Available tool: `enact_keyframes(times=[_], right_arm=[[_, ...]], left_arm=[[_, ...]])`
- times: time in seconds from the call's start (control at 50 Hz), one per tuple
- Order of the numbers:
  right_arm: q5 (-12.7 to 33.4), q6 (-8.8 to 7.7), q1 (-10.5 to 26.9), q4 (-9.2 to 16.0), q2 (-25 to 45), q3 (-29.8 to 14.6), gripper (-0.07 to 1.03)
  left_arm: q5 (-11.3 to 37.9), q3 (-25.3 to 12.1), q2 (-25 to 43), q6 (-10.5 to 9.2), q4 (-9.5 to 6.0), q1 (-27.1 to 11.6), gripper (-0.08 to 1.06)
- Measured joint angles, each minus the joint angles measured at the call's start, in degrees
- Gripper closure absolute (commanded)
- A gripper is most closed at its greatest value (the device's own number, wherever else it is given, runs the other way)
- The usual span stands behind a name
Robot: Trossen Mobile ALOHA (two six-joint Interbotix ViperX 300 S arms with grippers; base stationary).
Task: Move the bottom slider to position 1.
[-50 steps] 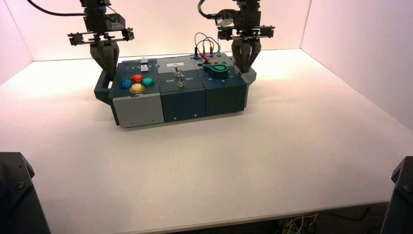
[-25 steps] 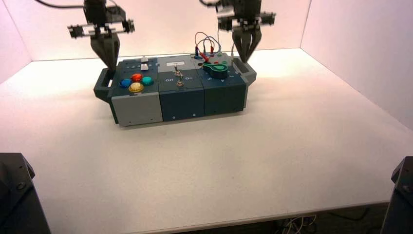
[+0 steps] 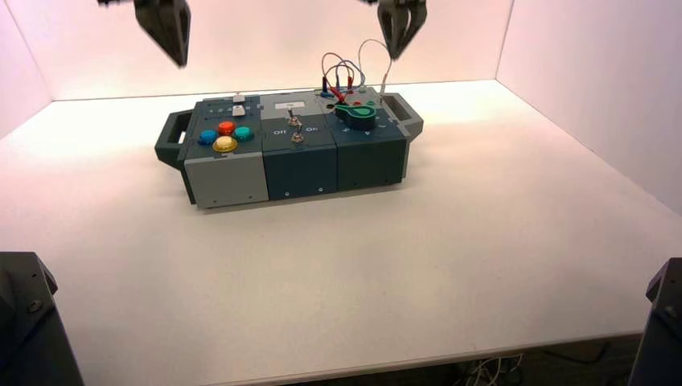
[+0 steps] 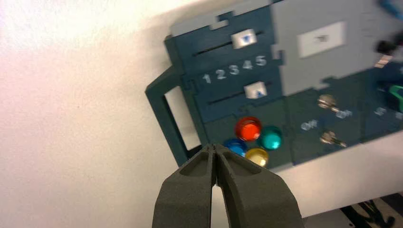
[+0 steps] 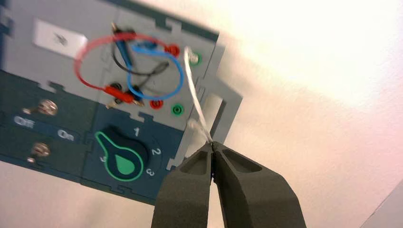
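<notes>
The bottom slider (image 4: pixel 255 90), a small white knob, sits on the dark blue panel next to the coloured buttons, below the digits 4 and 5. The digit "1" (image 4: pixel 206 78) starts the printed row near the box's left handle. A second white slider (image 4: pixel 244 39) sits on the far side of the digits. My left gripper (image 4: pixel 215 148) is shut and empty, high above the box's left end (image 3: pixel 178 56). My right gripper (image 5: pixel 212 145) is shut and empty near a thin white wire (image 5: pixel 196 95), high above the right end (image 3: pixel 396 50).
The box (image 3: pixel 225 181) stands at the back of the white table. It bears red, blue, yellow and teal buttons (image 4: pixel 248 128), two toggle levers (image 5: pixel 46 107), a green-marked knob (image 5: pixel 122 159) and looped wires (image 5: pixel 142 47). White walls close in the table.
Both arms have risen from the box's handles to well above it. The right gripper is empty, and the white wire still stands up from the box.
</notes>
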Motion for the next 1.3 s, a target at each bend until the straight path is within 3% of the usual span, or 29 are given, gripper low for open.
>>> enact_keyframes(times=[0.24, 0.56, 0.64, 0.82, 1.08, 1.3], right_arm=[[-4.0, 1.41, 0.1, 0.6, -3.5, 2.4, 0.99], [-13.3, 3.69, 0.2, 2.6, -11.1, 10.8, 0.99], [-16.1, 3.96, 0.2, 3.4, -13.5, 13.8, 0.99], [-18.5, 3.96, 0.2, 3.9, -16.6, 17.8, 0.99], [-18.3, 2.55, 0.4, 3.9, -17.2, 18.7, 0.98], [-16.7, 1.14, 0.4, 3.9, -18.6, 18.7, 0.98]], left_arm=[[-2.5, 1.5, -3.8, 0.26, -0.53, -1.2, 1.01], [-10.1, 6.7, -7.3, 1.14, -1.58, -4.0, 1.01], [-12.8, 8.7, -8.1, 1.41, -2.81, -4.8, 1.01], [-16.4, 10.4, -8.1, 1.93, -4.83, -5.8, 1.0], [-19.2, 10.4, -2.4, 1.23, -9.76, -9.4, 1.01], [-21.4, 10.5, 1.5, -0.79, -10.63, -11.5, 1.01]])
